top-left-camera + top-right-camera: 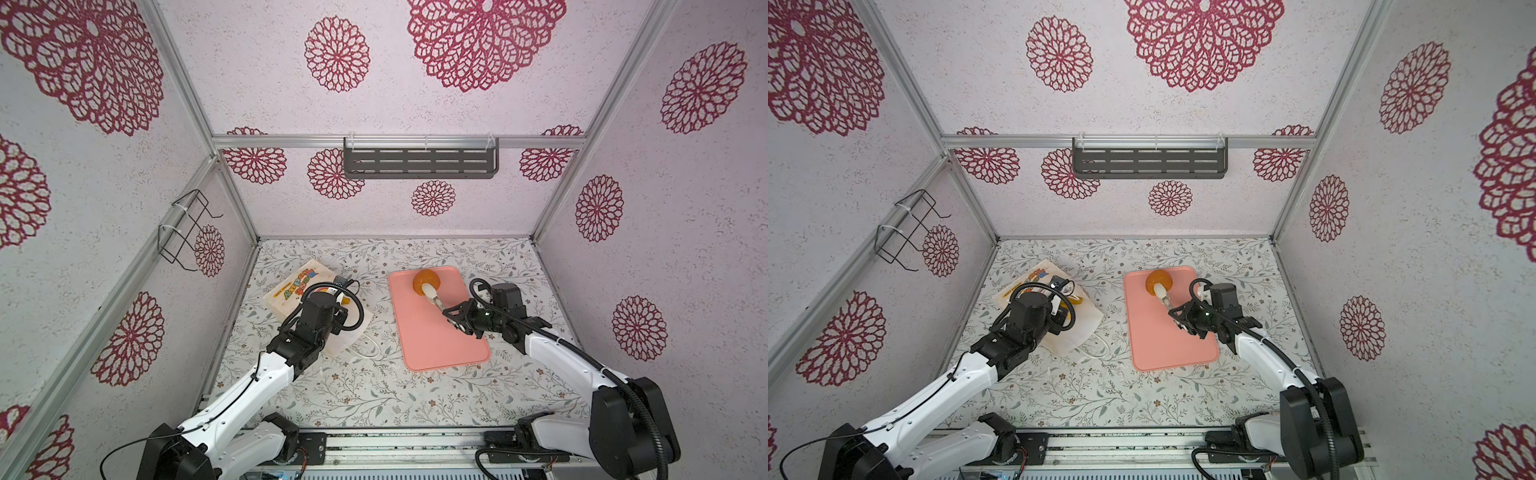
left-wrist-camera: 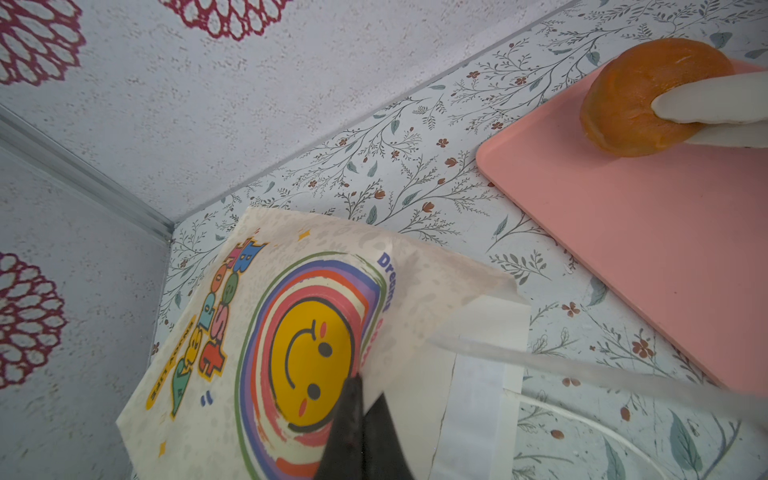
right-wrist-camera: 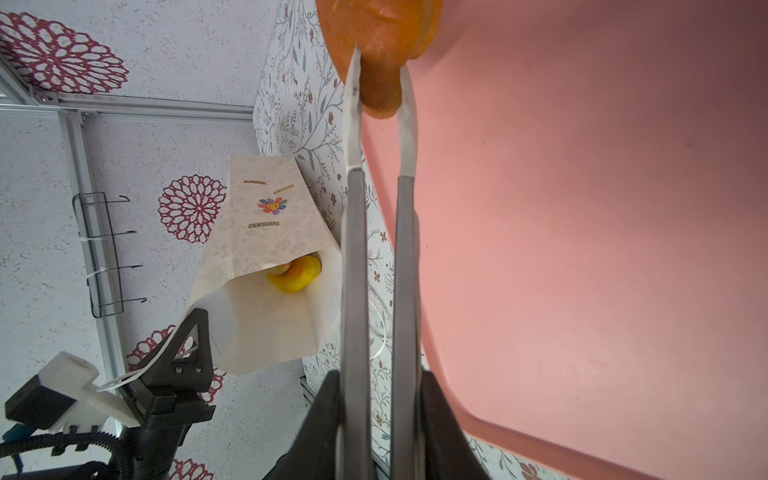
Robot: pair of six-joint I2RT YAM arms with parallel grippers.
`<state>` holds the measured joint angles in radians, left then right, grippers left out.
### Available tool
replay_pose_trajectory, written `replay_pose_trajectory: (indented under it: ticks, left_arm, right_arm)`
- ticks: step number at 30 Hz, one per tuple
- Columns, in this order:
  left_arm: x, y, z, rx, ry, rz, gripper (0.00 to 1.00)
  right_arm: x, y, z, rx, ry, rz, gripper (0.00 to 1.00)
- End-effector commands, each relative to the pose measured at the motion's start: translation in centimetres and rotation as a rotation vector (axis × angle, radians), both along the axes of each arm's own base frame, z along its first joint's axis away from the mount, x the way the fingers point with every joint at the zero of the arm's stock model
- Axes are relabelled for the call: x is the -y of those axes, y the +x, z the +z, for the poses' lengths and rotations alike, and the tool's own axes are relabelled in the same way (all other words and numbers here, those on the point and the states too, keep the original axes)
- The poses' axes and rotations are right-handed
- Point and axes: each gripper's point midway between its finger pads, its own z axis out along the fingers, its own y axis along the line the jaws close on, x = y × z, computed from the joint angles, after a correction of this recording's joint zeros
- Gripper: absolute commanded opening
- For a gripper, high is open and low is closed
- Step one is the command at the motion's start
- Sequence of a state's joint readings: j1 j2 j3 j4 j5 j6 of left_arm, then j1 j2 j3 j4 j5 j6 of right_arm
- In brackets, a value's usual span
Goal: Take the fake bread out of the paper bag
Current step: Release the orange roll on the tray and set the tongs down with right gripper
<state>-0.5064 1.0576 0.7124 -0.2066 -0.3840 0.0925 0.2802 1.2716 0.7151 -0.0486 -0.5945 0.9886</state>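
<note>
While clamping the paper bag in the left claw and a bun with the tongs in the right claw at the upper end of the pink tray, release the bun next.

2 high views, wrist views share tray

We see a flat pink plastic tray on the leaf-printed tabletop, a dark slotted metal shelf on the back wall, and a black wire rack (held by white ties) on the left wall.
</note>
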Motion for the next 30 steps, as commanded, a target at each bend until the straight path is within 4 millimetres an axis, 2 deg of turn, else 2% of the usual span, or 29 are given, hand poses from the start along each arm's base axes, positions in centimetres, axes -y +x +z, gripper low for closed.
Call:
replay_pose_trajectory:
  ticks: [1,5,12,17,30]
  left_arm:
    - [0.1,0.2,2.0,0.047,-0.031,0.012,0.0]
    - [0.1,0.1,1.9,0.039,-0.029,0.006,0.0]
    - [0.2,0.1,1.8,0.035,-0.03,0.002,0.0]
    - [0.2,0.1,1.8,0.035,-0.028,0.001,0.0]
    - [0.3,0.1,1.5,0.025,-0.022,-0.002,0.0]
  right_arm:
    - [-0.5,1.1,2.3,0.088,0.047,0.022,0.0]
    - [-0.4,1.1,1.7,0.075,0.037,0.024,0.0]
    - [-0.1,1.4,1.3,0.073,0.029,0.021,0.11]
    - [0.2,1.7,1.1,0.074,0.027,0.02,0.15]
    - [0.6,1.6,0.7,0.069,-0.008,0.032,0.42]
